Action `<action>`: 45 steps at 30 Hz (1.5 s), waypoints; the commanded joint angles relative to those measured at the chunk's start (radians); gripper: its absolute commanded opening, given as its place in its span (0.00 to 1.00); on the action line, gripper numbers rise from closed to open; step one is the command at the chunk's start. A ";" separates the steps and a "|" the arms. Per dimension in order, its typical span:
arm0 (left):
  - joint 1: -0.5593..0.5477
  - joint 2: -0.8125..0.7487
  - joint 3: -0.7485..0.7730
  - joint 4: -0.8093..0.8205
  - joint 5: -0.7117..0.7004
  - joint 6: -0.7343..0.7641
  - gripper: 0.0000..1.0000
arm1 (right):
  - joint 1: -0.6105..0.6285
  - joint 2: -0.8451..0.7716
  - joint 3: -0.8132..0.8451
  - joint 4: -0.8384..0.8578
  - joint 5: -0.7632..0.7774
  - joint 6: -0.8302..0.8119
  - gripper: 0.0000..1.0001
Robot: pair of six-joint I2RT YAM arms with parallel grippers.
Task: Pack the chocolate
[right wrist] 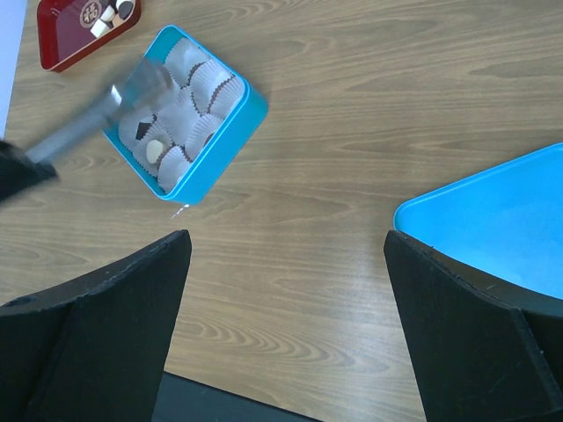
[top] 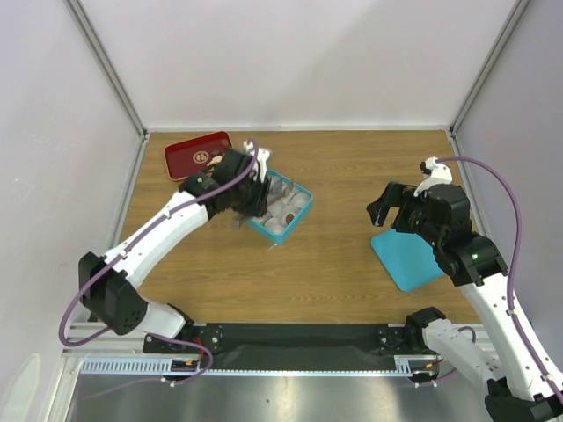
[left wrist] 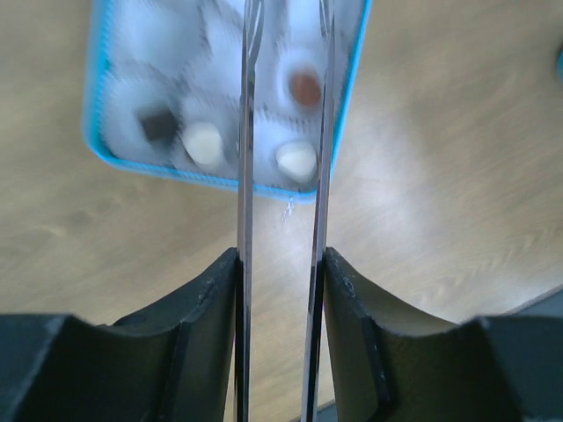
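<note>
The teal box [top: 303, 195] holds white paper cups. In the left wrist view, the box [left wrist: 220, 178] has chocolate in some cups: a dark brown piece [left wrist: 305, 87], a dark square one [left wrist: 158, 125] and two tan pieces [left wrist: 203, 143]. My left gripper [top: 255, 189] is shut on metal tongs [left wrist: 246, 132], whose blades reach over the box; their tips are out of view. The tongs [right wrist: 97, 119] show blurred in the right wrist view. My right gripper [top: 380, 211] is open and empty above bare table, right of the box [right wrist: 233, 123].
A red tray [top: 198, 154] with a gold emblem lies at the back left, with a few pieces on it [right wrist: 107, 16]. The teal lid [top: 406, 257] lies flat on the right, under my right arm. Grey walls enclose the table.
</note>
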 commanded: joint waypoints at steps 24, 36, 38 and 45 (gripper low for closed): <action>0.456 0.617 0.682 -0.026 -0.249 0.081 0.48 | -0.002 -0.048 -0.051 0.095 -0.068 -0.004 0.99; 0.481 0.722 0.739 -0.029 -0.232 0.092 0.48 | -0.001 -0.026 -0.088 0.133 -0.061 0.001 0.99; 0.481 0.726 0.731 -0.026 -0.223 0.093 0.48 | -0.002 -0.022 -0.089 0.135 -0.061 -0.002 0.99; 0.481 0.760 0.730 -0.028 -0.216 0.098 0.48 | 0.001 -0.023 -0.088 0.140 -0.058 -0.004 0.99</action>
